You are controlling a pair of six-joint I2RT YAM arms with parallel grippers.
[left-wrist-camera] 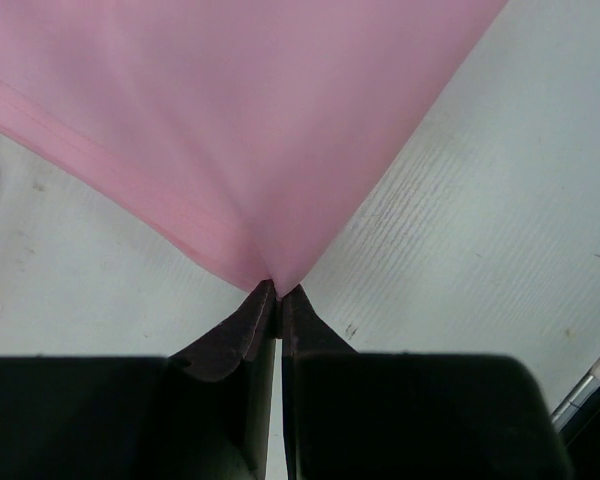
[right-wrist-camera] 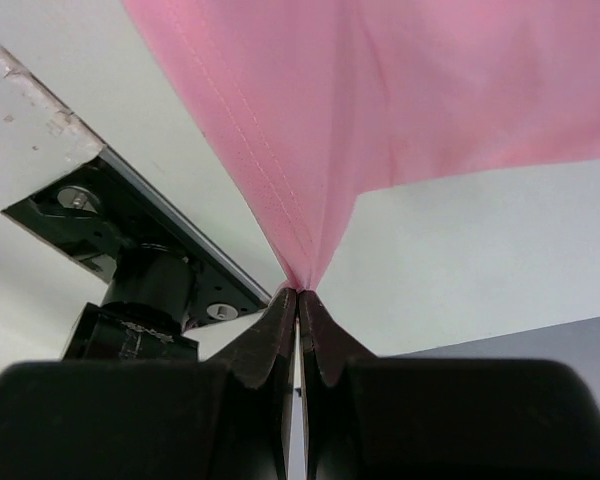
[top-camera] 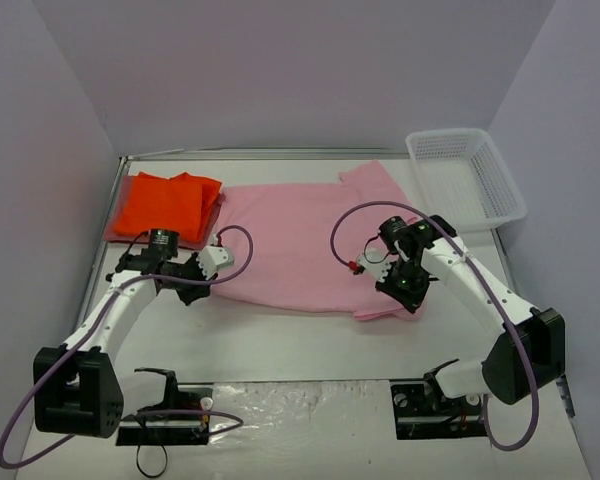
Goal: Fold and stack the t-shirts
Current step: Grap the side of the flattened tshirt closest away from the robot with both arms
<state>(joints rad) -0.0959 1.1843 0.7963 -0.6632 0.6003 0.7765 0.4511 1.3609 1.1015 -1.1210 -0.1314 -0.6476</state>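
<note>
Top view: light pink t-shirt (top-camera: pixel 290 245) spread flat mid-surface (top-camera: pixel 310 340), bare room along its near edge. The orange t-shirt (top-camera: pixel 165 205) lies folded far left on a dull pinkish-red folded one (top-camera: pixel 111 234), with the white mesh basket (top-camera: pixel 505 185) far right. The left gripper (top-camera: pixel 200 288) and right gripper (top-camera: pixel 395 300) are at the pink shirt's 2 near corners, fingertips hard to make out.
Left wrist view: left gripper (left-wrist-camera: pixel 278 292) closed on a pinched corner of pink cloth that fans away, cut off at the top; bare surface on both sides.
Right wrist view: right gripper (right-wrist-camera: pixel 297 293) closed on a stitched hem corner; black bolted mount (right-wrist-camera: pixel 130 230) partly hidden at left.
</note>
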